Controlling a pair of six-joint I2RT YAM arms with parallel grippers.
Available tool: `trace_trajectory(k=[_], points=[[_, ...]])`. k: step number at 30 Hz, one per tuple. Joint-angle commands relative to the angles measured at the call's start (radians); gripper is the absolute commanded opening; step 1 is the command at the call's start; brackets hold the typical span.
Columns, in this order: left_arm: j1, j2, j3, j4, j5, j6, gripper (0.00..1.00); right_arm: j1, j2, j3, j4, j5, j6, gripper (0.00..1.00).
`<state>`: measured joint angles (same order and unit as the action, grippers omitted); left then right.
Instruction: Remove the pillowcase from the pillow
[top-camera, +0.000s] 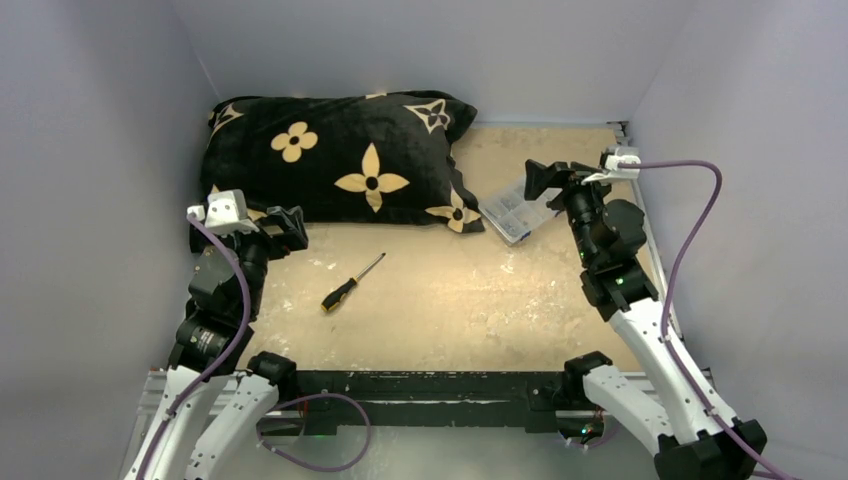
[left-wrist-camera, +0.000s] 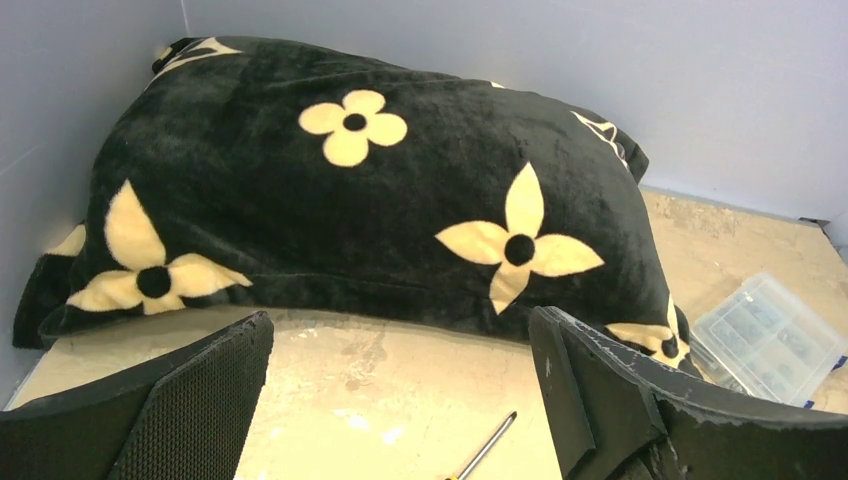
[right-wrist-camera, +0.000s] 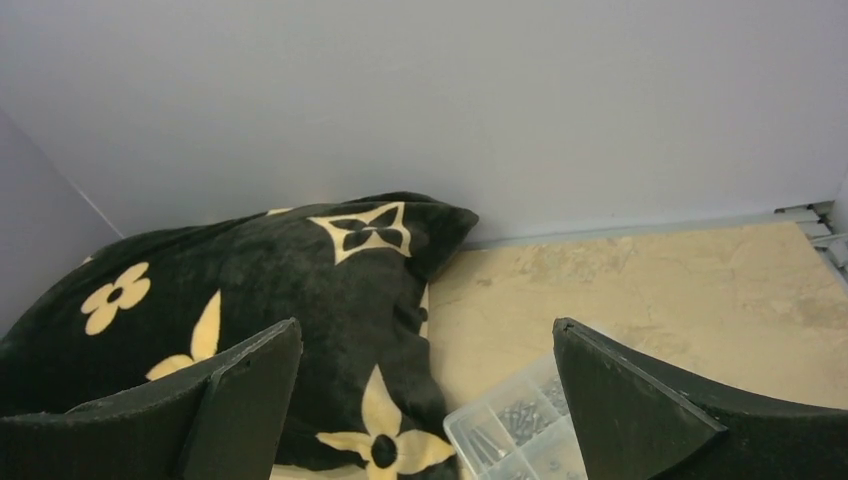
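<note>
Honestly, just the reach-in stage: left end effector (left-wrist-camera: 402, 335) and right end effector (right-wrist-camera: 425, 340) gape wide, empty, pillowcase (top-camera: 340, 160) ahead of both, so next probably means pinching its edge.

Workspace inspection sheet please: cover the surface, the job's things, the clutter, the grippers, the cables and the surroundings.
Surface: tan table top, worn, with pale scuffs.
Job's things: pillowcase lies in the far left corner, fully over the pillow; no white shows.
Clutter: screwdriver with a black and yellow handle, apart from the pillowcase; clear parts box beside the pillowcase's right end.
Grippers: left gripper open, empty, facing the pillowcase; right gripper open, empty, above the parts box.
Cables: purple cables run from each wrist camera; one loops at the near edge.
Surroundings: grey walls on three sides.
</note>
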<state>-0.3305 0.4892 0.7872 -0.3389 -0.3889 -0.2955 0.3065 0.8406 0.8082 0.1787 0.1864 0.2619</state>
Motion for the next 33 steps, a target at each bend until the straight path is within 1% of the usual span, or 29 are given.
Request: trace_trajectory(k=[1,3,6,8,10,14,19,23,26,29,33], points=[[0.018,0.005,0.007,0.023,0.028,0.004,0.99,-0.001,0.041,0.038,0.003,-0.088,0.088,0.99],[0.023,0.010,0.009,0.027,0.028,0.004,0.99,-0.002,0.082,0.058,0.014,-0.121,0.181,0.99],[0.025,0.018,0.010,0.026,0.048,0.003,0.99,-0.002,0.146,0.104,0.040,-0.257,0.257,0.99],[0.027,0.015,0.010,0.026,0.052,0.005,0.99,-0.002,0.191,0.086,0.092,-0.366,0.257,0.99],[0.030,0.011,0.008,0.027,0.044,0.005,0.99,-0.002,0.241,0.053,0.148,-0.455,0.205,0.99],[0.030,0.004,0.004,0.026,0.054,0.005,0.99,0.000,0.398,0.063,0.170,-0.405,0.151,0.99],[0.030,0.003,0.003,0.034,0.050,0.006,0.99,0.050,0.607,0.107,0.223,-0.261,0.120,0.99],[0.025,0.026,0.001,0.038,0.097,0.001,0.99,0.068,0.732,0.148,0.300,-0.261,0.105,0.99],[0.024,0.018,0.002,0.036,0.096,0.003,0.99,0.075,0.816,0.207,0.343,-0.257,0.091,0.99],[0.027,0.014,0.002,0.031,0.072,0.006,0.99,0.086,0.917,0.297,0.334,-0.240,0.063,0.99],[0.026,0.022,-0.004,0.037,0.098,0.004,0.99,0.114,1.012,0.398,0.309,-0.229,0.048,0.99]])
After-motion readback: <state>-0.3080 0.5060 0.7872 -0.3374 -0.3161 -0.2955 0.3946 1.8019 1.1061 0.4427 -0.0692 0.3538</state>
